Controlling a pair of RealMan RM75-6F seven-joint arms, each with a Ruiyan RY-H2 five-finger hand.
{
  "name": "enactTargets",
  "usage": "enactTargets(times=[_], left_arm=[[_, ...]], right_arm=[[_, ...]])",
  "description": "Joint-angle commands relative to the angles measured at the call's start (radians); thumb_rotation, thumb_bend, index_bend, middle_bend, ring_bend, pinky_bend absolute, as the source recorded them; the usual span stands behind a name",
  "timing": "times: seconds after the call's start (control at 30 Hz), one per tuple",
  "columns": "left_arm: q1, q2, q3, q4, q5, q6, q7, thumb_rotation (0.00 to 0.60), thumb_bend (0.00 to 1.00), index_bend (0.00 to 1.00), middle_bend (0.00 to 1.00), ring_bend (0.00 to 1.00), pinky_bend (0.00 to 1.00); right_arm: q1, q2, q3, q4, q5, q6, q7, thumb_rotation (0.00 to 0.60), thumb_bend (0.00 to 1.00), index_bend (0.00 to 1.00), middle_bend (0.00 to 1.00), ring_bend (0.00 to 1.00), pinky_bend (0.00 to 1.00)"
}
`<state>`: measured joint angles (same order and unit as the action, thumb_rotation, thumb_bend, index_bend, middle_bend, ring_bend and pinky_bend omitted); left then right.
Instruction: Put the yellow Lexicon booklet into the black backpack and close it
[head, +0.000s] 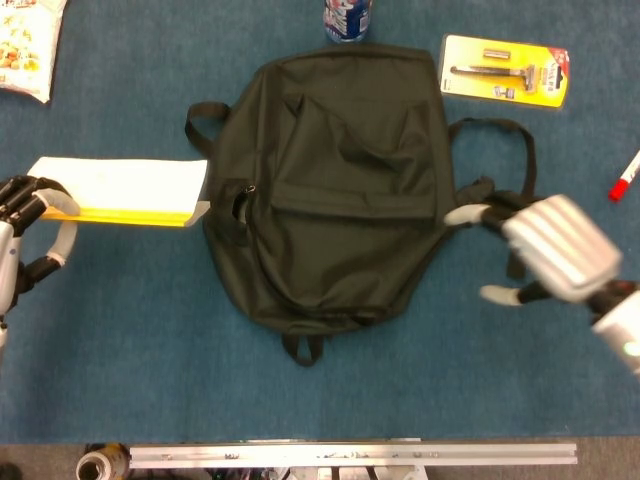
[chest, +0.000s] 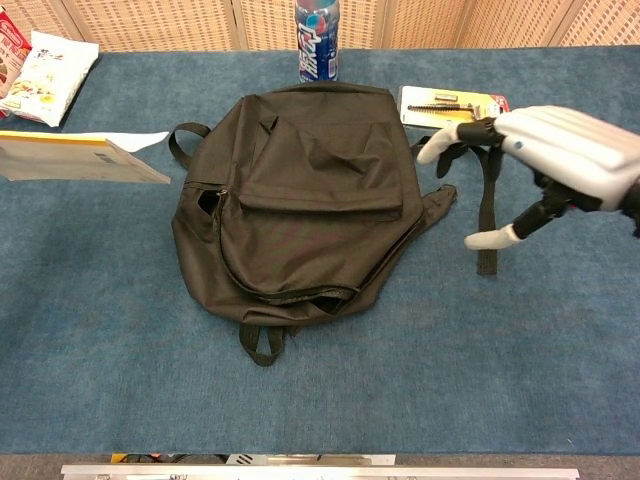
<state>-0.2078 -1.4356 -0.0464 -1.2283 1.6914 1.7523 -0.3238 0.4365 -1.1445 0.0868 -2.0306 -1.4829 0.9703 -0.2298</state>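
The black backpack (head: 335, 185) (chest: 305, 195) lies flat mid-table, its zip partly open along the lower left side. My left hand (head: 30, 225) holds the yellow Lexicon booklet (head: 120, 188) (chest: 75, 158) by its left end; the booklet floats level just left of the backpack. The left hand itself is outside the chest view. My right hand (head: 545, 250) (chest: 545, 160) hovers open with fingers spread at the backpack's right edge, over its loose strap (head: 522, 190).
A drink bottle (chest: 316, 40) stands behind the backpack. A yellow razor pack (head: 506, 70) lies at the back right, a red-capped marker (head: 624, 177) far right, snack bags (chest: 45, 65) at the back left. A metal rail (head: 350, 455) runs along the table's front edge.
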Motion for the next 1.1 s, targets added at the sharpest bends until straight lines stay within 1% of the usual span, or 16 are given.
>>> enactTargets(times=[0.03,0.13,0.23,0.37,0.47,0.6,0.87,0.93,0.97,1.0,1.03,1.07,1.1], left_arm=[[0.003,0.003,0.001,0.001,0.001,0.003,-0.003,0.600,0.36,0.54,0.49,0.42,0.54],[0.006,0.006,0.001,0.000,0.001,0.006,-0.004,0.600,0.36,0.54,0.49,0.42,0.54],[0.011,0.009,0.002,0.001,0.000,0.008,-0.008,0.600,0.36,0.54,0.49,0.42,0.54],[0.018,0.010,0.003,0.008,-0.003,0.009,-0.014,0.600,0.36,0.54,0.49,0.42,0.54],[0.022,0.011,0.003,0.013,-0.006,0.011,-0.021,0.600,0.36,0.54,0.49,0.42,0.54],[0.025,0.012,0.002,0.018,-0.009,0.009,-0.026,0.600,0.36,0.54,0.49,0.42,0.54],[0.029,0.014,0.001,0.023,-0.010,0.012,-0.037,0.600,0.36,0.54,0.49,0.42,0.54],[0.032,0.014,-0.001,0.024,-0.009,0.018,-0.042,0.600,0.36,0.54,0.49,0.42,0.54],[0.032,0.014,-0.002,0.024,-0.009,0.020,-0.044,0.600,0.36,0.54,0.49,0.42,0.54],[0.033,0.013,-0.003,0.024,-0.009,0.022,-0.046,0.600,0.36,0.54,0.49,0.42,0.54],[0.034,0.013,-0.004,0.025,-0.010,0.024,-0.048,0.600,0.36,0.54,0.49,0.42,0.54],[0.035,0.011,-0.005,0.025,-0.011,0.026,-0.051,0.600,0.36,0.54,0.49,0.42,0.54],[0.036,0.008,-0.006,0.027,-0.011,0.028,-0.055,0.600,0.36,0.54,0.49,0.42,0.54]], right_arm=[[0.072,-0.122,0.012,0.000,0.109,-0.068,-0.130,0.600,0.05,0.29,0.38,0.27,0.45],[0.107,-0.189,0.007,0.014,0.175,-0.094,-0.211,0.600,0.04,0.29,0.38,0.27,0.45],[0.139,-0.258,-0.004,0.033,0.241,-0.099,-0.303,0.600,0.00,0.29,0.37,0.27,0.45],[0.173,-0.343,-0.021,0.065,0.315,-0.080,-0.415,0.600,0.00,0.29,0.37,0.27,0.45],[0.191,-0.394,-0.032,0.088,0.347,-0.056,-0.476,0.600,0.00,0.29,0.37,0.27,0.45],[0.211,-0.459,-0.041,0.127,0.374,-0.024,-0.542,0.600,0.00,0.29,0.37,0.27,0.45],[0.247,-0.573,-0.037,0.213,0.431,0.025,-0.621,0.600,0.01,0.29,0.37,0.27,0.45],[0.256,-0.597,-0.029,0.237,0.443,0.040,-0.635,0.600,0.10,0.29,0.37,0.27,0.46],[0.259,-0.604,-0.024,0.245,0.446,0.046,-0.637,0.600,0.21,0.30,0.37,0.27,0.47],[0.262,-0.610,-0.019,0.253,0.448,0.052,-0.637,0.600,0.36,0.31,0.37,0.28,0.48],[0.264,-0.615,-0.014,0.261,0.449,0.057,-0.636,0.600,0.43,0.33,0.38,0.28,0.50],[0.267,-0.619,-0.009,0.269,0.452,0.061,-0.635,0.600,0.52,0.36,0.39,0.29,0.52],[0.270,-0.622,-0.003,0.276,0.460,0.063,-0.632,0.600,0.58,0.39,0.40,0.31,0.55]])
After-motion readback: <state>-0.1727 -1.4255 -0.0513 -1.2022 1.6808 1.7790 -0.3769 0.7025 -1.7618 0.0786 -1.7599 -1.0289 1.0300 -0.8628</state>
